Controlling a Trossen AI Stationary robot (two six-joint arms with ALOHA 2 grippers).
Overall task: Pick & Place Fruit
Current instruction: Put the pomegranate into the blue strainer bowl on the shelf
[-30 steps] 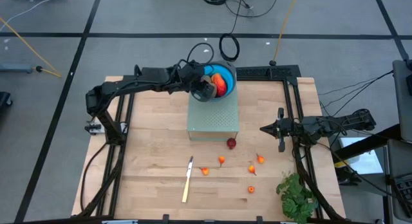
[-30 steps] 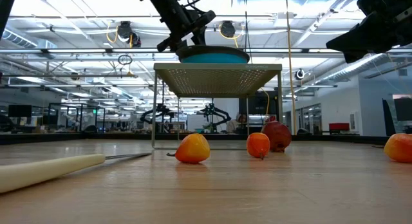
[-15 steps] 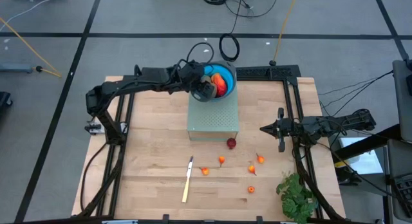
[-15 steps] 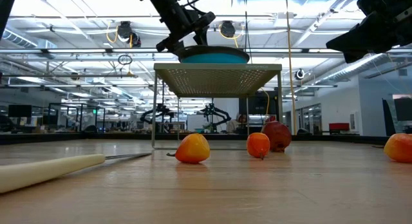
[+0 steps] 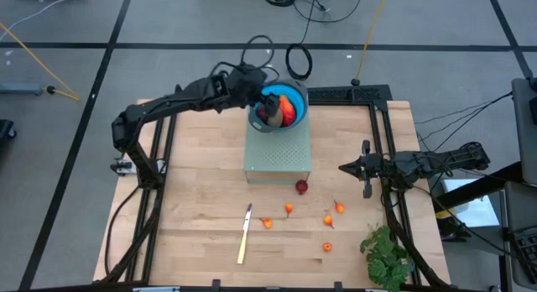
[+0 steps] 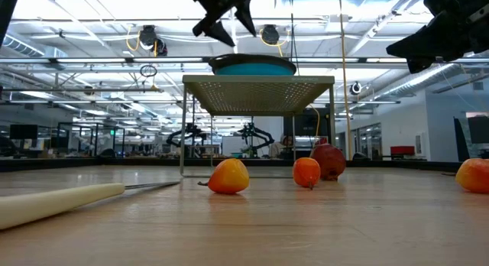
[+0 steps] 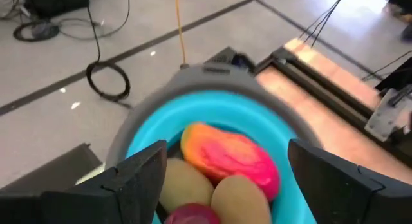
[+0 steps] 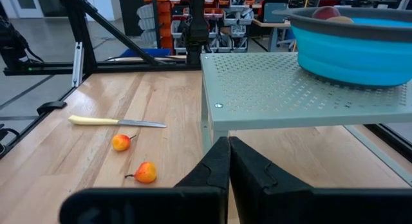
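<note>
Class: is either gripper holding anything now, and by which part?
Nothing is held. The left gripper is open above the blue bowl; the right gripper is shut, empty.

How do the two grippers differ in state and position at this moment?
The left gripper has its dark fingers spread wide, empty, above the blue bowl of fruit on the pale perforated stand; the right gripper is shut with its fingers pressed together. The left sits over the stand at the table's far side; the right hangs over bare wooden table near the right edge, away from the fruit. Neither holds anything.
</note>
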